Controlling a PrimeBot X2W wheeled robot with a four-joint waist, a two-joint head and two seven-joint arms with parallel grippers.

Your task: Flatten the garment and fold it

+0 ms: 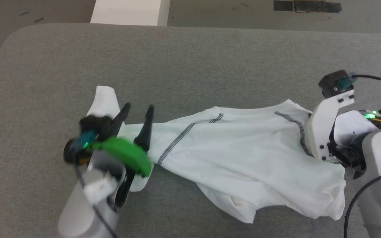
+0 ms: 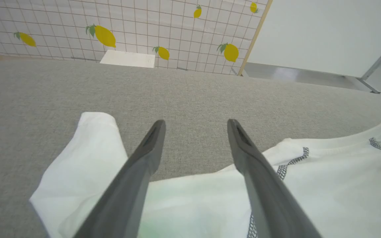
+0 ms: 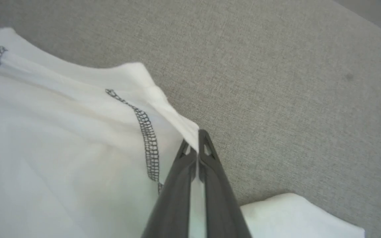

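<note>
The garment (image 1: 243, 155) is a white long-sleeved shirt with grey zigzag seams, stretched and bunched across the grey padded surface. Its left sleeve (image 1: 103, 99) lies flat beside my left gripper (image 1: 138, 109), which hovers open over the shirt's left end; both dark fingers (image 2: 150, 145) stand wide apart above the cloth (image 2: 210, 201) with nothing between them. At the shirt's right shoulder my right gripper (image 3: 195, 140) is shut on a fold of the fabric (image 3: 78, 148); its fingertips are hidden behind the white wrist mount (image 1: 326, 125) in the head view.
The grey padded surface (image 1: 190, 59) extends well beyond the shirt on all sides. A rigid white box (image 1: 129, 12) stands past its far edge, against a lemon-patterned tiled wall (image 2: 104, 34). A black cable (image 1: 359, 195) hangs by my right forearm.
</note>
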